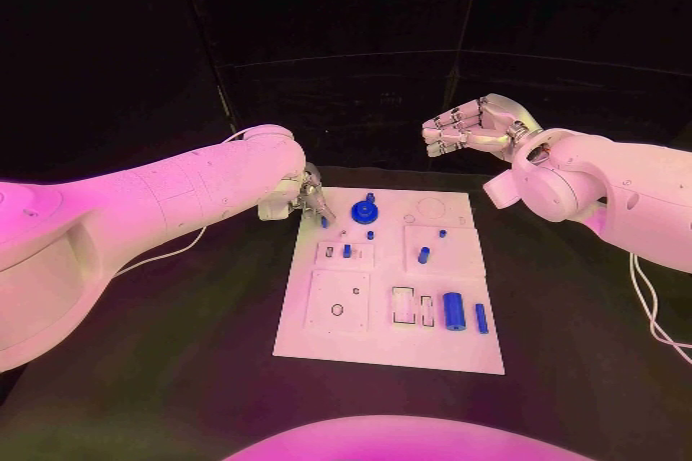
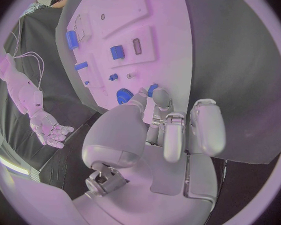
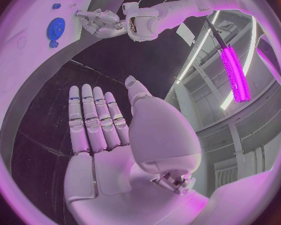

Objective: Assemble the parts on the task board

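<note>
Left hand [image 1: 296,196]: hovering at the far left corner of the task board [image 1: 332,336]; fingertips [image 2: 160,96] closing on a small blue peg [image 2: 152,89], shown in the left wrist view; remaining fingers curling down beside it; the peg sitting just over the board's edge, close beside the blue gear [image 1: 366,212]

Right hand [image 1: 470,124]: raised beyond the board's far right corner, well apart from it; fingers straight and side by side, thumb out, holding nothing, seen in the right wrist view [image 3: 109,135]

Task board: lying flat in the middle of the black table [image 1: 577,321], long side running away from the robot

Blue gear: lying on the far part of the board, near the left hand; a small blue knob showing at its far edge

Blue cylinder [image 1: 454,310]: lying on its side at the near right of the board; a thinner blue pin [image 1: 482,318] lying just beside it, toward the right edge

Small blue pieces: one [image 1: 423,254] standing in the square plate at mid right; another [image 1: 346,250] in the square plate at mid left; tiny ones [image 1: 371,235] lying between those plates and the gear

Near left plate [image 1: 338,302]: showing a small round hole
</note>
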Tool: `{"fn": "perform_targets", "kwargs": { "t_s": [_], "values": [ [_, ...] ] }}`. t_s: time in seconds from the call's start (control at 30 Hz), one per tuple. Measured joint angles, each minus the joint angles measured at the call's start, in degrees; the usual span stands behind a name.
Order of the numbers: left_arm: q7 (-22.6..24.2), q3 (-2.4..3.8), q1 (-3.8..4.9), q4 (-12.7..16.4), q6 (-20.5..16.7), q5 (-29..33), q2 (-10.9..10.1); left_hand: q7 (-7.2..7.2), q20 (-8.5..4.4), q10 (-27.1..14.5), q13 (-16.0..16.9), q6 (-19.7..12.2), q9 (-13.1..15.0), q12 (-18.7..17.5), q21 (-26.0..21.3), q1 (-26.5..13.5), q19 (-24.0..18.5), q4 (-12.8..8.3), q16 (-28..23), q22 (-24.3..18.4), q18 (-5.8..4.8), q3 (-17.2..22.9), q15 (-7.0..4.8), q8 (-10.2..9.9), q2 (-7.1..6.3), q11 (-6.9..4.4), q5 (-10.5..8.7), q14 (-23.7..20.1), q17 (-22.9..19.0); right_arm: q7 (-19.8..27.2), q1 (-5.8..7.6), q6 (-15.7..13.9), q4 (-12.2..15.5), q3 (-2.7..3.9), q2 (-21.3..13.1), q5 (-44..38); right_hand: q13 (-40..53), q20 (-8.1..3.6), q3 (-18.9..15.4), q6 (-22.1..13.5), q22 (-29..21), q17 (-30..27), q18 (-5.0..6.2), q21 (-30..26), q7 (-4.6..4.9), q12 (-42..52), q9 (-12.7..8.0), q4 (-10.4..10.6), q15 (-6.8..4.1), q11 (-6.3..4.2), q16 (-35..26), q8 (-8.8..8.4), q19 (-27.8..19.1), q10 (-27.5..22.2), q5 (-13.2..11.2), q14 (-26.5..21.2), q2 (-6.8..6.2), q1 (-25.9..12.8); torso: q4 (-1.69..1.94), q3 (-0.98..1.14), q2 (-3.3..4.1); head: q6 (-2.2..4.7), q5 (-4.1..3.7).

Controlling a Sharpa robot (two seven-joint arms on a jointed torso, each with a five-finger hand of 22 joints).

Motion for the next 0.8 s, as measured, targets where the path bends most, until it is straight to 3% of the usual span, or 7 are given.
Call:
{"fn": "perform_targets", "kwargs": {
  "t_s": [0.13, 0.23, 0.4, 0.53, 0.6, 0.67, 0.8],
  "values": [
    [0.0, 0.00, -0.01, 0.0, 0.0, 0.0, 0.0, -0.01, 0.00, 0.2, -0.1, 0.0, 0.2, 0.0, 0.0, 1.5, 0.0, -1.3, 0.0, 0.1, 0.00, 1.3, -0.22, 0.4, 1.21, -0.21, 0.00, -0.2, 0.0, 0.0, 0.00, 0.0, 0.0, 0.00, 0.0, 0.0, 0.0, 0.00, 0.0, 0.0, 0.0, 0.0, 0.01, 0.0, 0.00, 0.0, 0.0, 0.0, 0.00, 0.00, 0.0, 0.00, 0.0, 0.0, 0.0, 0.0, 0.00, 0.0, 0.00, 0.00, 0.00, -0.05, 0.00],
    [0.0, 0.01, -0.01, 0.0, -0.2, 0.0, 0.0, -0.15, -0.20, 0.4, -0.2, -0.2, 0.2, 0.0, 0.0, 3.4, 0.2, -3.1, 0.0, 0.2, 0.00, 3.5, -0.43, 0.7, 2.33, -0.35, -1.04, 0.0, 0.0, 0.0, 0.00, 0.1, 0.0, 0.00, 0.0, 0.0, 0.0, 0.00, 0.0, 0.0, 0.0, 0.0, 0.00, 0.0, 0.00, 0.0, 0.0, 0.0, 0.00, 0.00, 0.0, 0.00, 0.0, 0.0, 0.0, 0.0, 0.00, 0.0, 0.00, 0.00, 0.00, -0.08, 0.00],
    [0.2, 0.03, -0.01, 0.0, -0.9, 0.2, 0.0, -0.31, -0.40, 0.2, -0.3, -1.0, 0.2, 0.0, 0.0, 5.5, 0.0, -6.5, 0.0, 0.2, 0.01, 9.1, -0.63, 1.1, 2.32, -0.60, -1.40, -0.2, 0.0, -0.1, 0.00, 0.1, 0.0, 0.00, 0.0, 0.0, 0.0, 0.00, 0.0, 0.0, 0.0, 0.0, 0.00, 0.0, 0.00, 0.0, 0.0, 0.0, 0.00, 0.00, 0.0, 0.00, 0.0, 0.0, 0.0, 0.0, 0.00, 0.0, -0.01, 0.01, 0.00, -0.13, -0.03],
    [0.6, 0.02, -0.02, 0.1, -1.6, 0.6, -0.1, -0.13, -0.40, 0.5, -0.6, -1.3, 0.2, -0.3, 0.0, 5.6, 0.0, -5.3, 0.0, 0.4, 0.01, 11.6, -0.63, 1.8, 2.32, -0.89, -1.68, -0.2, 0.0, -0.1, 0.00, 0.3, 0.0, 0.00, -0.1, 0.0, 0.0, 0.00, 0.0, 0.0, 0.0, 0.0, 0.00, 0.0, 0.00, 0.0, 0.0, 0.0, 0.00, 0.00, 0.0, 0.00, 0.0, 0.0, 0.0, 0.0, 0.00, 0.0, -0.01, 0.01, -0.01, -0.20, -0.08],
    [0.7, 0.01, -0.04, 0.3, -2.0, 0.8, -0.2, -0.23, -0.40, 0.9, -0.8, -1.5, 0.3, -0.4, 0.2, 4.4, 0.0, -3.5, 0.0, 0.6, 0.00, 13.5, -0.63, 3.0, 1.74, -0.80, -1.56, -0.2, 0.0, -0.2, 0.00, 0.3, 0.0, 0.00, -0.1, 0.0, 0.0, 0.00, 0.0, 0.0, 0.0, 0.0, 0.00, 0.0, 0.00, 0.0, 0.0, 0.0, 0.00, 0.00, 0.0, 0.00, 0.0, 0.0, 0.0, 0.0, 0.00, 0.0, 0.00, 0.02, -0.01, -0.21, -0.22],
    [1.0, 0.01, -0.05, 0.7, -2.5, 1.1, -0.6, -0.32, -0.40, 1.3, -1.0, -1.6, 0.3, -0.4, 0.2, 1.8, 0.0, -5.0, 0.0, 0.6, 0.01, 18.5, -0.63, 4.4, 0.04, -0.82, -1.56, -0.2, 0.0, -0.3, 0.00, 0.4, 0.0, 0.00, -0.1, 0.0, 0.0, 0.00, 0.0, 0.0, 0.0, 0.0, 0.00, 0.0, 0.00, 0.0, 0.0, 0.0, 0.00, 0.00, 0.0, 0.00, 0.0, 0.0, 0.0, 0.0, 0.00, 0.0, 0.01, 0.02, -0.02, -0.24, -0.41],
    [1.2, 0.01, -0.06, 2.1, -3.6, 2.2, -2.0, -0.52, -0.40, 1.7, -1.1, -1.8, 0.3, -0.4, 0.2, -0.7, 0.0, -5.4, 0.0, 0.6, 0.01, 22.7, -0.63, 6.1, -1.55, -0.82, -1.56, -0.2, 0.0, -0.4, 0.00, 0.6, 0.0, 0.00, -0.2, 0.0, 0.0, 0.00, 0.0, 0.0, 0.0, 0.0, 0.00, 0.0, 0.00, 0.2, 0.0, 0.0, 0.00, 0.00, 0.0, 0.00, 0.0, 0.0, 0.0, 0.0, 0.00, 0.0, 0.02, 0.02, -0.06, -0.24, -0.49]
  ]
}}
